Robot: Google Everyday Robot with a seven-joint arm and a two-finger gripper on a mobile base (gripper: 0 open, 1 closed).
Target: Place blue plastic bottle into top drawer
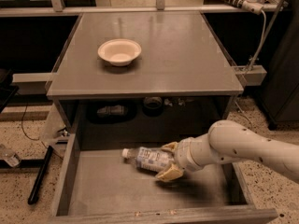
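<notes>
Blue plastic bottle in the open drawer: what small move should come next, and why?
Probably finish closing the gripper. It is closing on the base end of the blue plastic bottle, which lies on its side, cap leftward, low inside the top drawer. Whether it touches the floor I cannot tell.

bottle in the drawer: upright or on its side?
On its side: the blue plastic bottle is roughly horizontal inside the top drawer, its base between the fingers of the gripper.
</notes>
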